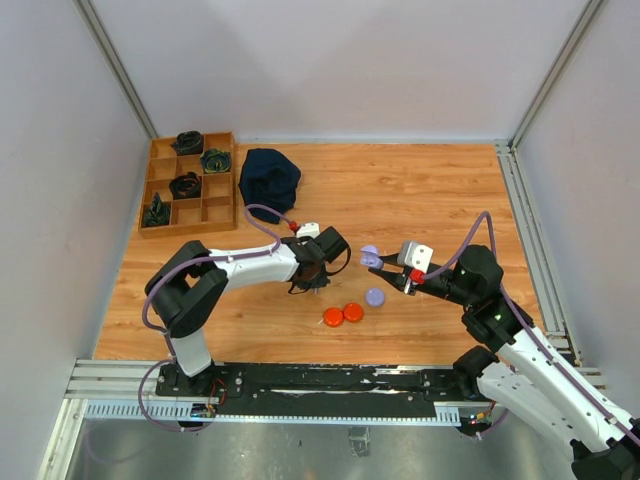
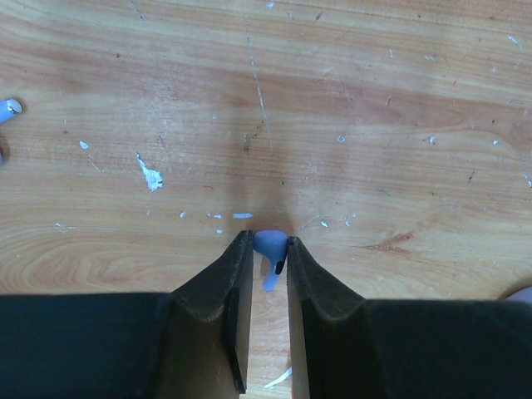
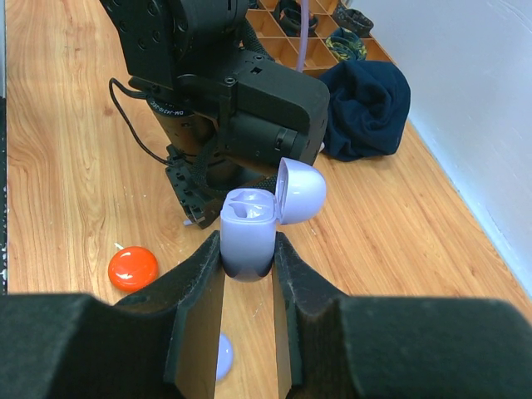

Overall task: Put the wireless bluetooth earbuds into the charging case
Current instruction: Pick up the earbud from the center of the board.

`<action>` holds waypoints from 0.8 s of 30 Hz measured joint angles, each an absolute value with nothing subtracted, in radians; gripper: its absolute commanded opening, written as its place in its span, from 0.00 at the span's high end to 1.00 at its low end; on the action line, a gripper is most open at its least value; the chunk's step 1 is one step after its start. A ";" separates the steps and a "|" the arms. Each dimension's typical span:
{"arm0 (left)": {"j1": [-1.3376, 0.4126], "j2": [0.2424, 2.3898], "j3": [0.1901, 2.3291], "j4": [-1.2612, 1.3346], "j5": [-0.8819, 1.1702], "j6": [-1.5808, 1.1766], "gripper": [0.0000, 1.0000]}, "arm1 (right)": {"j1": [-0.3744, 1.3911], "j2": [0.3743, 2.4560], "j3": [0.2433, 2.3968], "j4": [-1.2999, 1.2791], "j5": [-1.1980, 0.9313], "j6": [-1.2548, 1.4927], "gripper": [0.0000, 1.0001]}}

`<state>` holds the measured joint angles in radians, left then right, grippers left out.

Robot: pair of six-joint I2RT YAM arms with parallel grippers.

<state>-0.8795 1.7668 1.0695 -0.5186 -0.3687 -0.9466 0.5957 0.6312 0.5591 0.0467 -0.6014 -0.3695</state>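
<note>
Earbud: lavender earbud [image 2: 268, 252], lower centre, on desk [image 2: 349, 116], pinched in left jaws.
Case: charging case [image 3: 247, 237], lid open, gripped by right jaws.
Handling: likely light, slick; pinch the bulb.

Plain pale walls [image 1: 330, 60] fill the top and both sides of the overhead view. A scuffed light-wood tabletop [image 1: 420, 190] lies at centre, with aluminium rails [image 1: 522, 215] along its right edge.
</note>
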 measured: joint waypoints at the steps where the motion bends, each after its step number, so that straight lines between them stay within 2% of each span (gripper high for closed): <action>1: -0.879 1.768 1.070 -0.519 -0.369 -0.945 0.82 | 0.596 0.631 0.559 0.047 -0.601 -0.369 0.95; 14: -0.879 1.724 1.054 -0.533 -0.400 -0.936 0.86 | 0.596 0.633 0.558 0.054 -0.619 -0.364 0.94; 24: -0.880 1.457 1.048 -0.514 -0.484 -0.916 0.90 | 0.596 0.665 0.558 0.093 -0.627 -0.363 0.94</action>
